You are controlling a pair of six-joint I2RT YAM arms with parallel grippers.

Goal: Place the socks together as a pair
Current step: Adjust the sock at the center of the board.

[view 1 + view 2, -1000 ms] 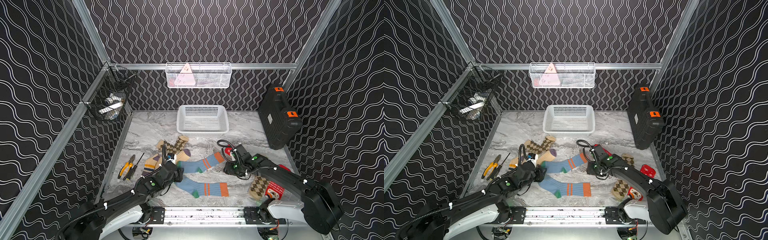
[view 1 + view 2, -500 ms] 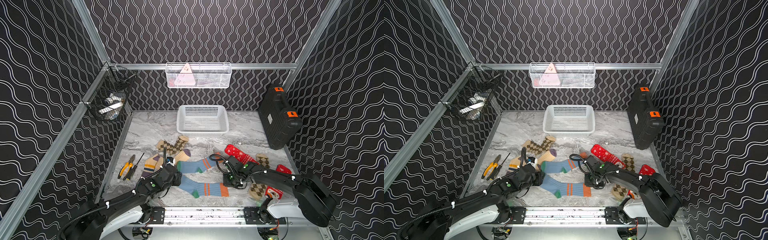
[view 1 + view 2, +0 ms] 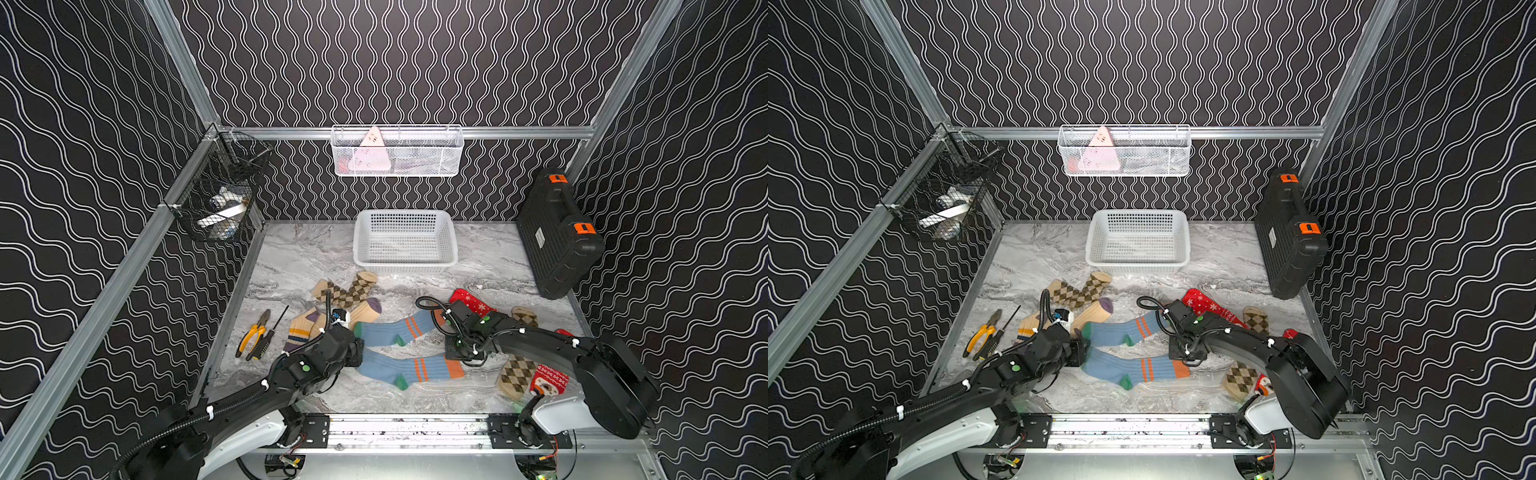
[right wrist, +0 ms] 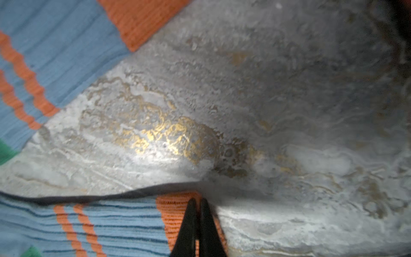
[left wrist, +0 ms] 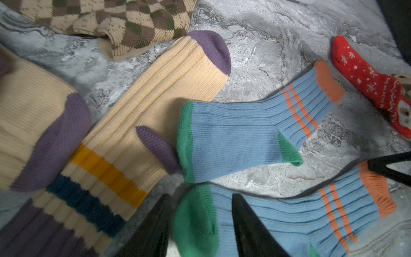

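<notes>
2 blue socks (image 3: 1121, 332) lie lower centre: upper blue sock (image 3: 388, 332) just above lower blue sock (image 3: 399, 368). R gripper (image 4: 198, 201) pinches lower one's orange cuff (image 4: 175, 211) tight; L gripper (image 5: 200, 197) half-open astride its green toe (image 5: 195, 222).

My left arm (image 3: 249, 401) stretches forward and low, wrist tipped down, and my left pincer (image 5: 200, 197) holds its fingers (image 5: 249, 224) apart. My right arm (image 3: 540, 338) folds in toward the middle, wrist low, my right pincer (image 4: 198, 201) pinched tight, tips together.
</notes>
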